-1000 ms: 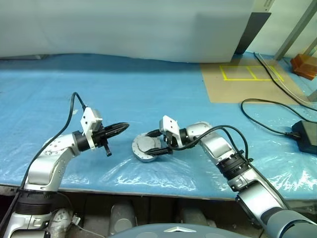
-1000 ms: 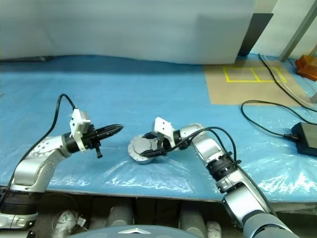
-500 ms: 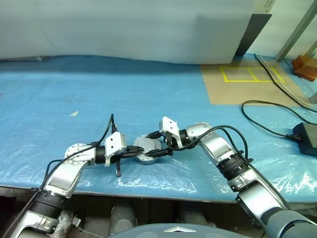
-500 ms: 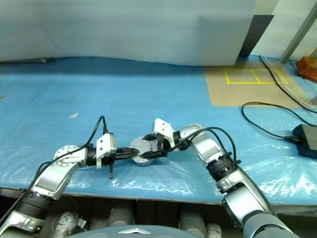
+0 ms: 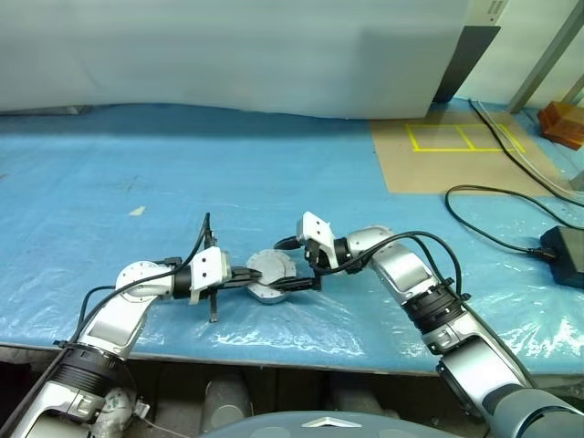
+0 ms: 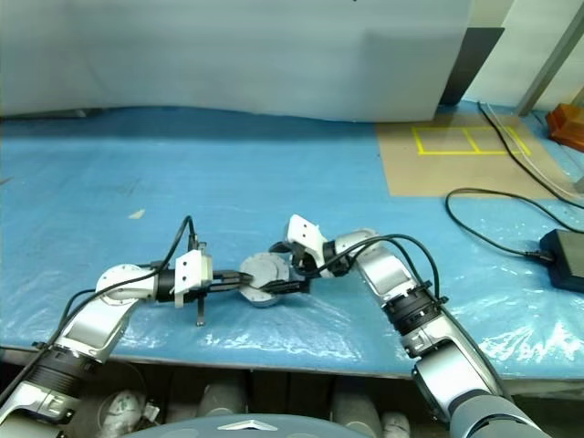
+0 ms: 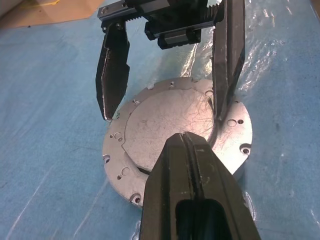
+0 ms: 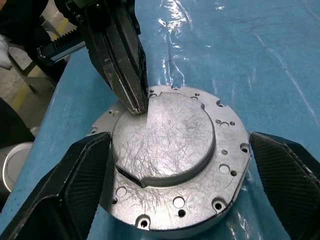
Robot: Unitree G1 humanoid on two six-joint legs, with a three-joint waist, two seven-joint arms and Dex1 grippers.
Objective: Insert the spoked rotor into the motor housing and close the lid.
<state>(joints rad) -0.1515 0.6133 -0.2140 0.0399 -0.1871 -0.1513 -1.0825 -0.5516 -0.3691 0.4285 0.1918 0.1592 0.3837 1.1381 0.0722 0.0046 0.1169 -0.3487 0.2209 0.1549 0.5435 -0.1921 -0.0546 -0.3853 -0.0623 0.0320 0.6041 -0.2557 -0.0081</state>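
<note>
The motor housing (image 8: 227, 172), a round silver body with small holes around its rim, lies flat on the blue sheet near the table's front edge (image 5: 270, 274). The lid (image 8: 167, 137), a scratched silver-grey disc, sits on top of it. The spoked rotor is hidden. My left gripper (image 5: 250, 273) is shut, and its tip (image 7: 186, 139) rests on the lid's top near the edge. My right gripper (image 5: 290, 265) is open, with one finger on each side of the housing (image 7: 114, 75), holding nothing.
A black cable and a power brick (image 5: 561, 248) lie at the right. A brown board with yellow tape (image 5: 456, 151) sits at the back right. A small tape scrap (image 5: 137, 210) lies behind the left arm. The table's front edge runs just below the grippers.
My left arm came down and to the right from a raised position, bringing its shut tips onto the lid. The right gripper's jaws widened away from the housing's sides.
</note>
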